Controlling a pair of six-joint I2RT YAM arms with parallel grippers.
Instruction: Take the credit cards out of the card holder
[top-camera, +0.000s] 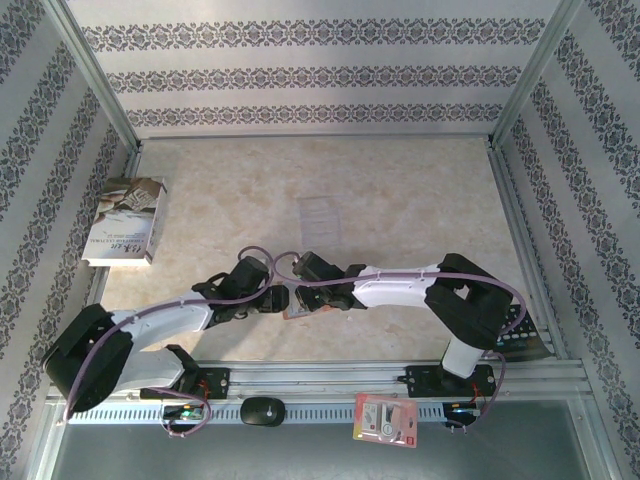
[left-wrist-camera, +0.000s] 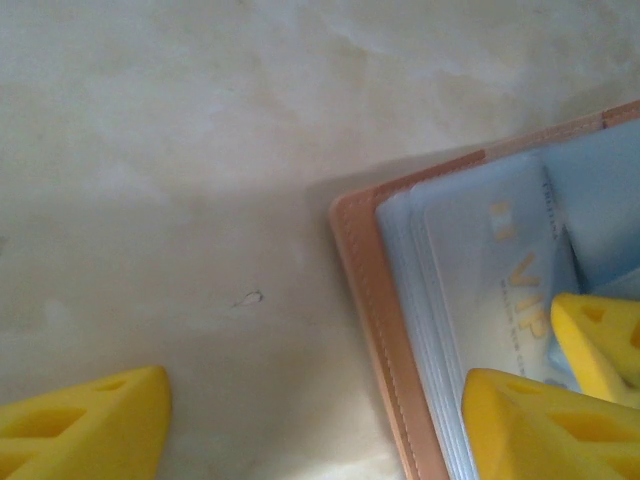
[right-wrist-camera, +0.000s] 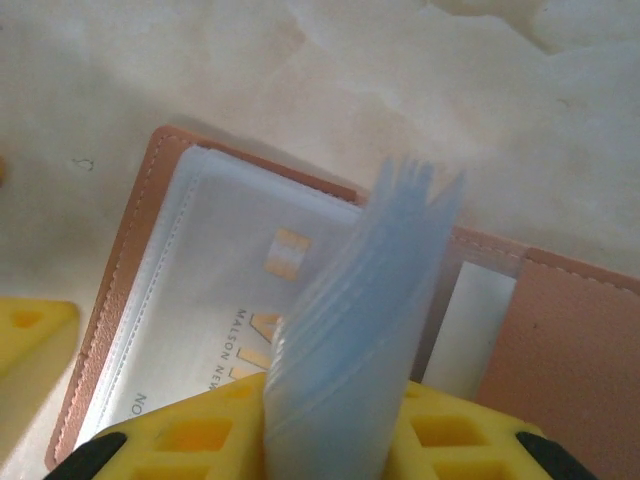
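Note:
The card holder (right-wrist-camera: 570, 340) lies open on the table, orange-brown leather with pale blue clear pockets. A credit card (right-wrist-camera: 230, 290) with a gold chip and gold letters sits inside its left pocket. Another pale card (right-wrist-camera: 480, 320) shows by the right flap. My right gripper (right-wrist-camera: 335, 425) is shut on a bundle of the holder's blue pocket leaves (right-wrist-camera: 370, 290), holding them upright. My left gripper (left-wrist-camera: 315, 400) is open across the card holder's corner (left-wrist-camera: 360, 290), one finger (left-wrist-camera: 540, 430) resting on the pockets over the VIP card (left-wrist-camera: 500, 280). Both grippers meet over the card holder (top-camera: 291, 312) at the table's near middle.
A clear plastic sleeve (top-camera: 320, 218) lies flat beyond the grippers. A book (top-camera: 128, 222) rests at the left wall. A red-and-white packet (top-camera: 385, 420) and a black computer mouse sit on the front rail. Patterned walls enclose the table.

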